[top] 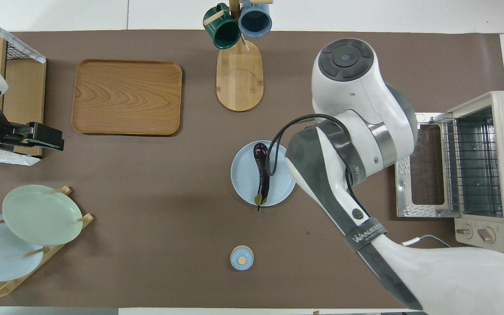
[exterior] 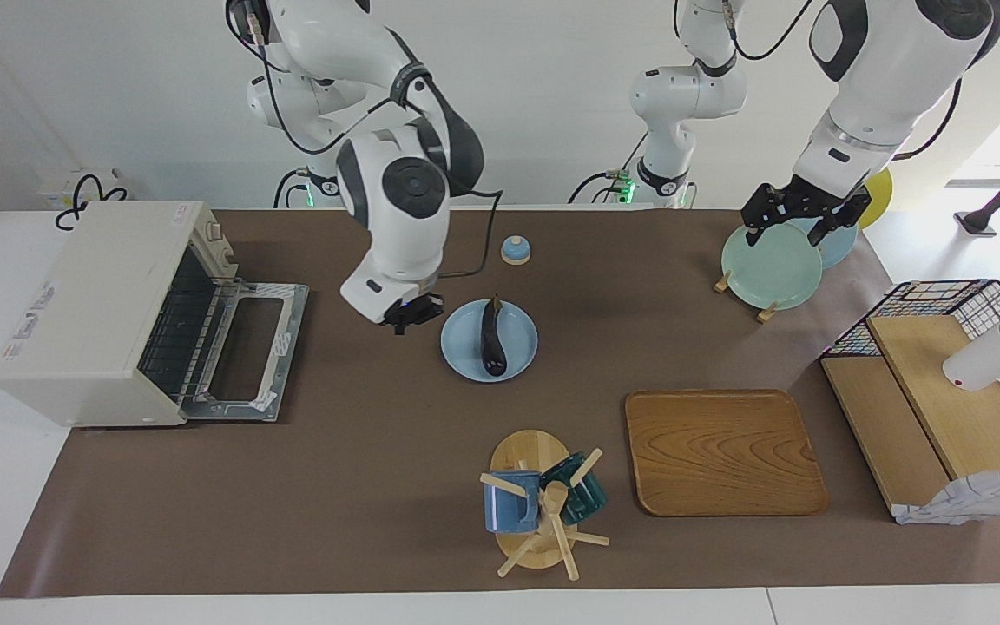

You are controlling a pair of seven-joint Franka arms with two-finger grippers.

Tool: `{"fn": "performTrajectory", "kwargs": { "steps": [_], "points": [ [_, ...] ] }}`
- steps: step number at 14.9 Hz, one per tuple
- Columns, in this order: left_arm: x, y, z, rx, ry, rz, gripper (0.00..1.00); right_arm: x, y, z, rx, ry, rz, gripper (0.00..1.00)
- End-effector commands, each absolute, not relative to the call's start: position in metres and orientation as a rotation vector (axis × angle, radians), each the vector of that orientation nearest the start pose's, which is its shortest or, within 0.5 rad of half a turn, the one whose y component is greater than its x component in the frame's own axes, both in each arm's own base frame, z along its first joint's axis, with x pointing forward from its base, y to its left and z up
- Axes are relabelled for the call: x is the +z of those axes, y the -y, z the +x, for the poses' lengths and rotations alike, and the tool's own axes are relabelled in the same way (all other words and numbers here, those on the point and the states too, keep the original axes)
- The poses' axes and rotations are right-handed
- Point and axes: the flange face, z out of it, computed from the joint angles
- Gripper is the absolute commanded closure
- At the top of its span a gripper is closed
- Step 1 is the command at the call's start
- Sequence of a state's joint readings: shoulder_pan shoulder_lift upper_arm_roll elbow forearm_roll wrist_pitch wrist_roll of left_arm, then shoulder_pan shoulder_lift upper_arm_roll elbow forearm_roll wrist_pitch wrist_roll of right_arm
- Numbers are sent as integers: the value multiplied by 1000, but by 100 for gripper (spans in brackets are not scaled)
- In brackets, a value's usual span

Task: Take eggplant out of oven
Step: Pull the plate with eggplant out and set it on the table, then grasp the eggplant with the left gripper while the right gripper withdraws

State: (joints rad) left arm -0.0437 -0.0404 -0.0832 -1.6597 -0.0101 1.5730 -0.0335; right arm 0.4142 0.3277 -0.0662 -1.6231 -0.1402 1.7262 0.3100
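The eggplant (exterior: 493, 337) (top: 261, 173), dark and glossy, lies along the middle of a light blue plate (exterior: 463, 343) (top: 243, 175) at mid-table. The cream oven (exterior: 92, 304) (top: 497, 166) stands at the right arm's end, its door (exterior: 248, 347) (top: 422, 166) folded down flat and its wire rack bare. My right gripper (exterior: 404, 318) hangs shut and holds nothing, over the mat between the plate and the oven door. The arm's wrist hides it in the overhead view. My left gripper (exterior: 799, 219) (top: 57, 141) waits open farther out than a green plate.
A rack of plates (exterior: 769, 265) stands near the left arm's base. A wooden tray (exterior: 721, 451), a mug tree with two mugs (exterior: 539, 503) and a wire basket with wooden shelves (exterior: 943, 391) lie farther out. A small blue lid (exterior: 515, 250) sits nearer the robots than the plate.
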Motion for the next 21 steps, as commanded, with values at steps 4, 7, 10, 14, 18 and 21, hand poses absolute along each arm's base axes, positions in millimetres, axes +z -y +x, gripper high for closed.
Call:
{"fn": "performTrajectory", "kwargs": {
  "steps": [4,7,10,14,18,21],
  "points": [
    [608,78,527,112,-165,-3122,0,329,-123,544,247,278,-3399,100],
    [613,83,519,102,-174,-3123,0,316,-89,546,262,351,-3403,100],
    [608,129,513,72,-263,-3121,0,301,-61,542,242,312,-3408,100],
    [570,242,506,-17,-164,-3209,0,293,-48,539,216,297,-3397,100],
    [488,342,513,-11,-163,-3300,0,304,-38,550,227,491,-3440,100],
    [425,393,512,-24,-223,-3310,0,354,-17,569,336,518,-3447,100]
  ]
}}
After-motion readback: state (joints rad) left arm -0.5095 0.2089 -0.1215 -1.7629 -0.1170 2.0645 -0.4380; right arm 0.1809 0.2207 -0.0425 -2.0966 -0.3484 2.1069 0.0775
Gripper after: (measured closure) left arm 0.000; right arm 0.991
